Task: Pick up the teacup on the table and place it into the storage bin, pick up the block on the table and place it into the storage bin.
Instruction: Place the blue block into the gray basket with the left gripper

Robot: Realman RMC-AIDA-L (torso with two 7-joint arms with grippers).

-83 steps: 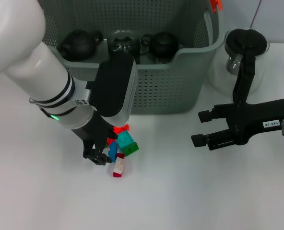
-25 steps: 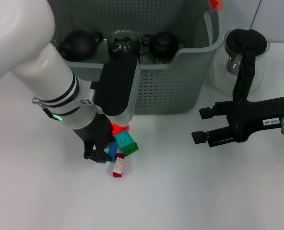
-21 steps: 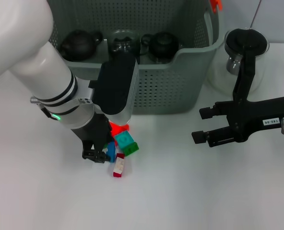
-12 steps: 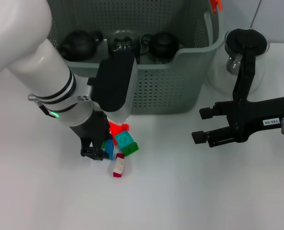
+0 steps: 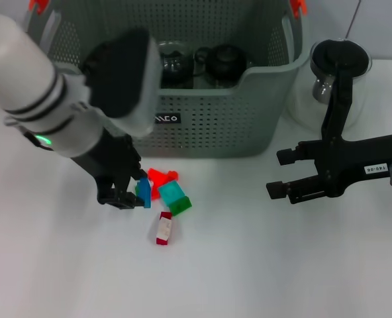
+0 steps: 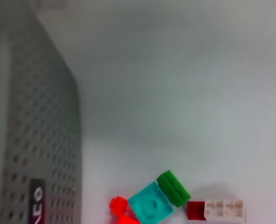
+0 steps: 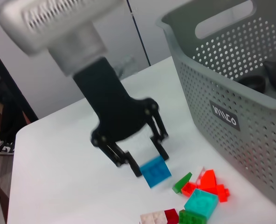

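Left tool (image 5: pixel 131 193) pinching blue block (image 5: pixel 144 192), lifted just clear of block pile (image 5: pixel 169 195) before storage bin (image 5: pixel 249 106). Advice: keep pinch firm, raise above front rim before crossing. Right tool (image 5: pixel 281 173) spread, idle near tabletop's right edge.

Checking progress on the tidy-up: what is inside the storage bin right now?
Inside the storage bin, along its far wall, sit a dark teapot and a glass vessel. The left arm covers the bin's left part, so anything there is hidden.
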